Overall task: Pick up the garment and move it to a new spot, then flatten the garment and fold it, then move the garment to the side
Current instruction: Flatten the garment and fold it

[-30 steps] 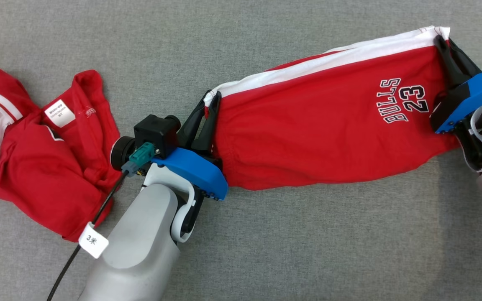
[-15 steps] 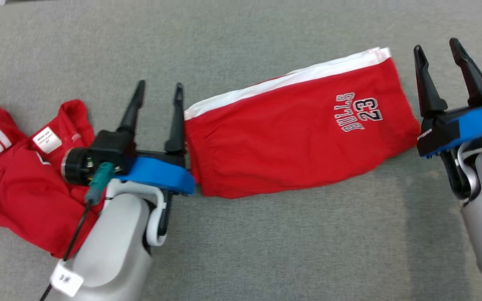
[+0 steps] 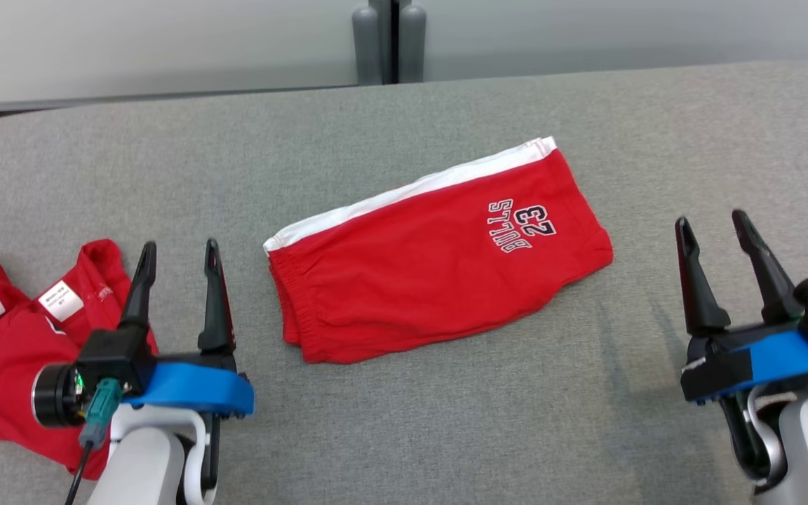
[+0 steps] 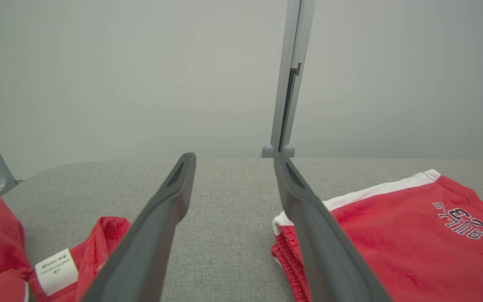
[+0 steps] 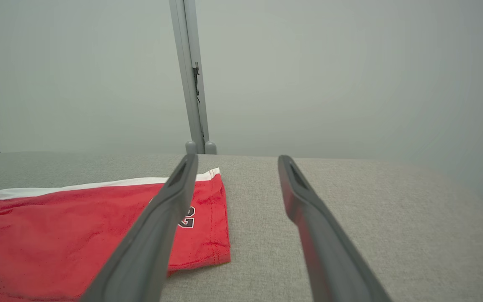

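Head view: left pincer (image 3: 179, 245) and right pincer (image 3: 709, 217) just released, gaping; folded red shorts (image 3: 432, 259) flat on desk (image 3: 446, 421), side-move pending.

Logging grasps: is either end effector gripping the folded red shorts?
No, the left end effector and right end effector stand open, apart from the folded red shorts.

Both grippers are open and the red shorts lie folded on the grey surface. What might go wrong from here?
1. The crumpled red garment lies right beside the left gripper. A low reach might snag it instead of the folded red shorts with the white stripe.
2. The shorts lie askew on the grey fabric surface, and the right gripper stands apart from the hem. Pinching only the top layer could undo the fold.
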Available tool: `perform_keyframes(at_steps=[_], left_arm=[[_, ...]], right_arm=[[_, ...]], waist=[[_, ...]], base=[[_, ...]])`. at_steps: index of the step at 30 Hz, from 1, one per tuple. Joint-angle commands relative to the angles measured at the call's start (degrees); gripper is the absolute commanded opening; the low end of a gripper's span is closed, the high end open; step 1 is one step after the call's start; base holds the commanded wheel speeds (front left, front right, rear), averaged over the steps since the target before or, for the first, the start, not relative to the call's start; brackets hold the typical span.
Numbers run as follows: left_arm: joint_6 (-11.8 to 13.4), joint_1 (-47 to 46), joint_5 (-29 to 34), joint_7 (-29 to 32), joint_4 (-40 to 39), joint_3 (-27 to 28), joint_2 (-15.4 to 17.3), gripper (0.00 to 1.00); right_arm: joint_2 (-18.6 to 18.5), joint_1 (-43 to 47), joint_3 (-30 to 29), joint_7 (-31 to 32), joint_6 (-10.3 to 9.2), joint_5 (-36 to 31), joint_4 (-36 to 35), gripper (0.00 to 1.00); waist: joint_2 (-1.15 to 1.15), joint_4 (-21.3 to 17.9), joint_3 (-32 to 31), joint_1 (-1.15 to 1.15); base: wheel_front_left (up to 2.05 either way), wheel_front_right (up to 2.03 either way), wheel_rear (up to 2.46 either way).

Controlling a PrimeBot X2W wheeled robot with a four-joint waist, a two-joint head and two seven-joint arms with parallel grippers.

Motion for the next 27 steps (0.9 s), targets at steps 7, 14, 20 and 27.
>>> perform_keyframes(at_steps=[7,14,20,27], left_arm=[[0.6,4.3,-1.1,1.1,-0.7,0.2,0.8,1.00],[0.7,5.2,-2.0,2.2,-0.5,0.1,0.9,1.00],[1.1,4.6,-1.5,2.2,-1.3,-0.2,1.2,1.00],[0.7,1.1,-0.8,1.7,-3.0,-1.2,1.0,1.00]], right_arm=[[2.1,6.3,-1.7,3.3,-0.02,-0.9,-5.7,1.00],[3.0,8.1,-2.5,5.4,-0.02,-1.3,-8.7,1.00],[2.9,8.2,-3.1,6.2,-0.02,-0.8,-9.6,1.00],[0.8,5.0,-3.7,7.9,-0.02,-0.1,-8.0,1.00]], waist=[[0.01,-1.4,-2.4,0.01],[0.01,-1.3,-3.0,0.01],[0.01,-0.8,-2.7,0.01],[0.01,1.8,1.5,0.01]], base=[[0.00,0.00,0.00],[0.00,0.00,0.00],[0.00,0.00,0.00],[0.00,0.00,0.00]])
